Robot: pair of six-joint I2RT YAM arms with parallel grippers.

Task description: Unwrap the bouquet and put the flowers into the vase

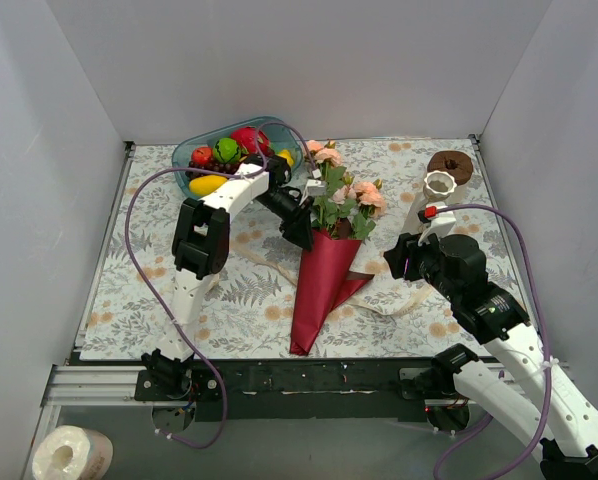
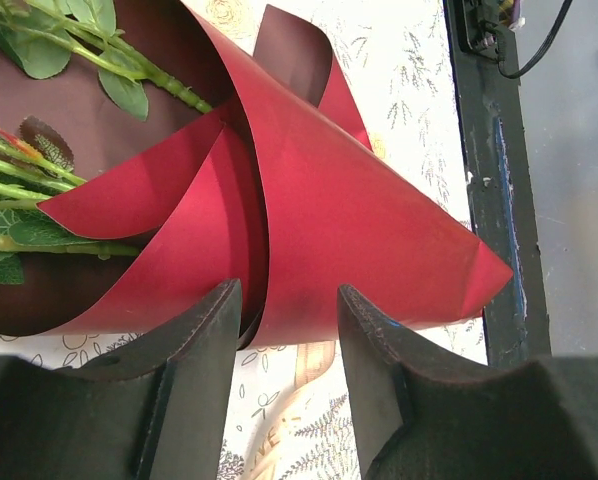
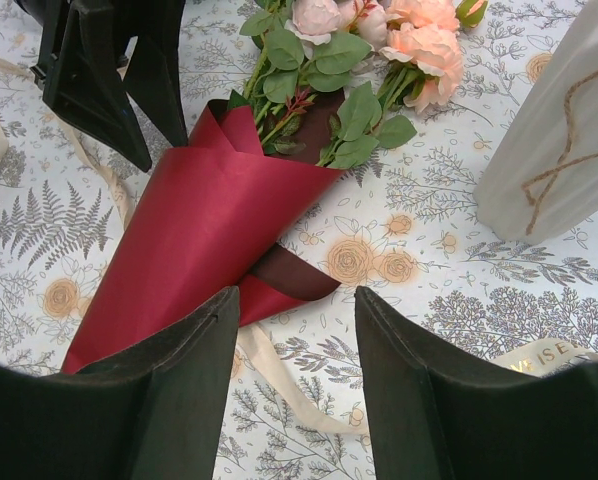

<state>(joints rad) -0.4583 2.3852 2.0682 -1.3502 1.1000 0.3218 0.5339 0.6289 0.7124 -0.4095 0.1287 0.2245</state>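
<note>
One bouquet (image 1: 324,270) lies apparently flat, cone tip nearward, blooms pointing away.

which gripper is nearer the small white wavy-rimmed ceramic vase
Right. The right gripper is just in front of the white vase, slightly left; the left gripper is across the maroon paper cone, at its mouth.

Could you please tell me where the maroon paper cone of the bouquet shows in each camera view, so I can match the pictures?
Top external: the maroon paper cone lies at centre, mouth upward, tip toward the bottom of the picture.
Left wrist: it fills the middle, seen close, tip at right.
Right wrist: left of centre, mouth at top, tip at lower left.
Shared landmark: the floral tablecloth beneath it, in all three views.
</note>
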